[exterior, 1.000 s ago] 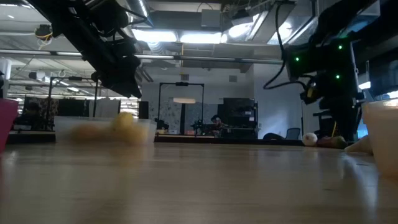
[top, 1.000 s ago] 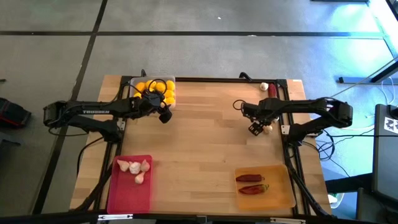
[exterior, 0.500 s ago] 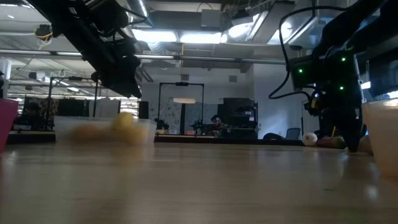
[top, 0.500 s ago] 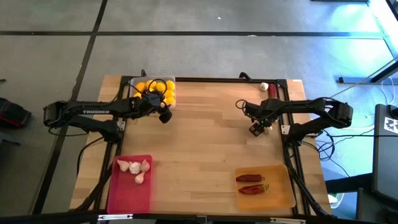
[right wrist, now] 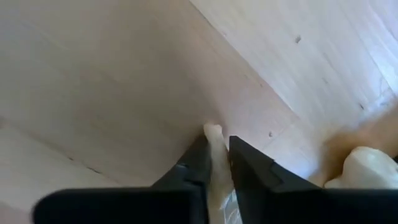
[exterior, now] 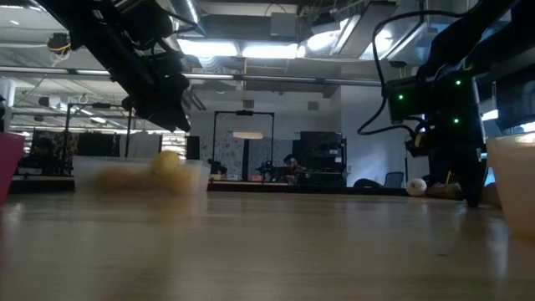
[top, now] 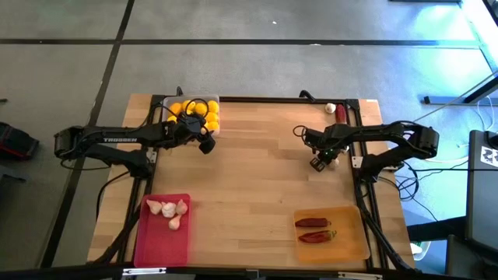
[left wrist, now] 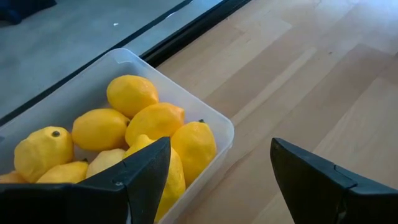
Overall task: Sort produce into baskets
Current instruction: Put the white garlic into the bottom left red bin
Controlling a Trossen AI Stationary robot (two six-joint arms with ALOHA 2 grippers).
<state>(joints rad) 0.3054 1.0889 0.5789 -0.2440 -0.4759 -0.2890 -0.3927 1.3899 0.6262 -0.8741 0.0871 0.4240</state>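
The clear basket (top: 177,99) at the far left holds several yellow lemons (left wrist: 155,121). My left gripper (top: 206,145) hangs open beside its near right corner, with nothing between its fingers (left wrist: 143,171). The pink-red basket (top: 163,245) at the near left holds four garlic bulbs (top: 171,210). Two red chili peppers (top: 315,229) lie in the orange basket (top: 350,241) at the near right. My right gripper (top: 320,161) points down at the table's right side, shut on a whitish garlic piece (right wrist: 215,146). My right gripper pinches the whitish garlic between its two fingers (right wrist: 245,158), coming from above and pointing down. The garlic's narrow end (right wrist: 212,131) sticks out past the fingertips, right at the wooden tabletop. The fingers hide the rest of it.
A loose garlic bulb (top: 331,107) and a red chili (top: 340,113) lie at the table's far right edge by the black frame. Another whitish lump (right wrist: 364,169) sits on the wood close beside my right gripper. Bare wood spans the table's middle (top: 257,171).
My right gripper has sunk toward the tabletop over the garlic that lay beside it, and its fingers have shut on it. My left arm has kept still.
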